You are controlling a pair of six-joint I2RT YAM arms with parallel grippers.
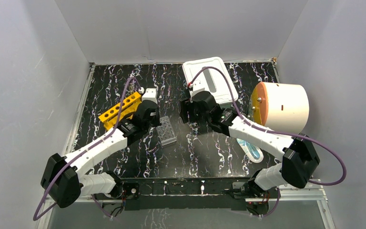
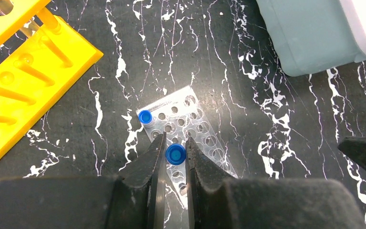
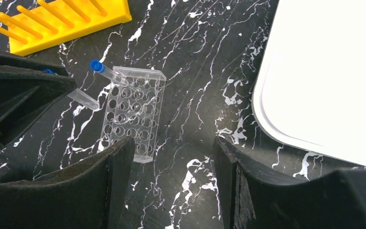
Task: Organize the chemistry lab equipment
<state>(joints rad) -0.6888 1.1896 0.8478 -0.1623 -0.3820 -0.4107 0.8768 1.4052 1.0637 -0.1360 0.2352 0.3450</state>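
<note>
Nearest the bases, a clear item (image 1: 250, 148) lies half hidden under the right forearm. It may be the beaker, though the view is too poor to tell, and it looks unsorted. Farther out, the left gripper (image 2: 175, 138) is closed on a blue-capped tube (image 2: 175, 154), holding it tilted at one edge of the clear well plate (image 2: 198, 126); as far as I can judge, it is not seated in a well. A second blue-capped tube (image 2: 145, 117) leans in a corner well, so the tube sorting seems barely begun. The right gripper (image 3: 171, 183) hangs just beside the plate, fingers spread wide with nothing between them. Beyond, the yellow rack (image 1: 120, 109) shows a clear tube, and the white tray (image 1: 208, 78) sits toward the far edge.
</note>
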